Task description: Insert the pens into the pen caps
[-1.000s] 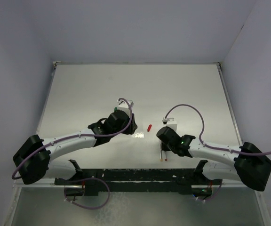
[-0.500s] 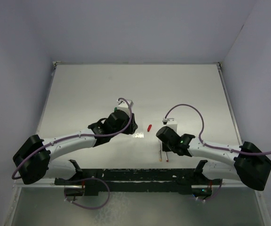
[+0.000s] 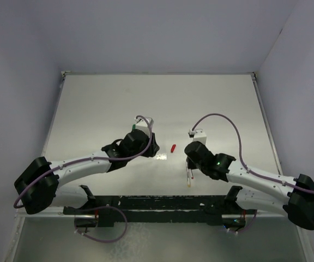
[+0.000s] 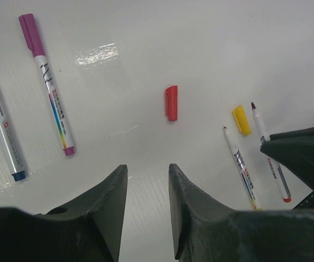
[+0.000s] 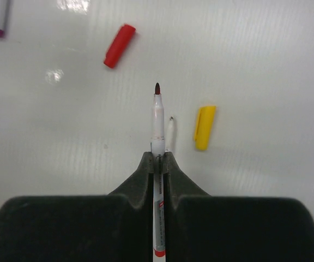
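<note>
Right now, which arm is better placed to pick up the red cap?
Left. The left gripper is open and empty, and the red cap lies straight ahead of its fingers. The right gripper is shut on a pen.

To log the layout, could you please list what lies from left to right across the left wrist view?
Blue-capped pen → magenta-capped pen → red cap → yellow cap → red-tipped pen.

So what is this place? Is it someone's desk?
Probably a robot lab booth, not a desk: plain walls around a white table, a left arm and right arm bolted at its edge, only pens and caps on it.
</note>
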Robot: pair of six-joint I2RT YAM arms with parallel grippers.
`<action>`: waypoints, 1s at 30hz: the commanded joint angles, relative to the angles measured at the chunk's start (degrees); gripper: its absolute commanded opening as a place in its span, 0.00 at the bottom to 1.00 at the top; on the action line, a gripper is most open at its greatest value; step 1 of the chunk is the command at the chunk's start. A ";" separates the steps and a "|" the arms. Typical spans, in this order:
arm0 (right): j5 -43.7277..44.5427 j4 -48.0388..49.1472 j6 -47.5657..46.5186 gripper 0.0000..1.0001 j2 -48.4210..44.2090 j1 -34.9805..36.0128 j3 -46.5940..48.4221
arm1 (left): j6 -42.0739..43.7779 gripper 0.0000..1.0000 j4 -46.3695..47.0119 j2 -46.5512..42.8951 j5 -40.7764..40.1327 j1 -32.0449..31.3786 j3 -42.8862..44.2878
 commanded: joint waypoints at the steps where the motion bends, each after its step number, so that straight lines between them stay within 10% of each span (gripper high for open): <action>1: 5.69 3.04 -6.49 0.00 -2.50 0.07 5.53 | 1.15 0.39 6.86 -2.33 1.62 -0.20 -2.29; 19: 4.67 34.33 -11.93 0.00 -7.73 -0.01 -3.18 | 2.43 0.48 42.83 -1.12 23.68 -0.17 -14.46; 30: -2.22 44.96 -9.35 0.00 -4.49 -0.01 -2.99 | 2.04 0.51 44.52 2.03 22.98 -0.22 -13.32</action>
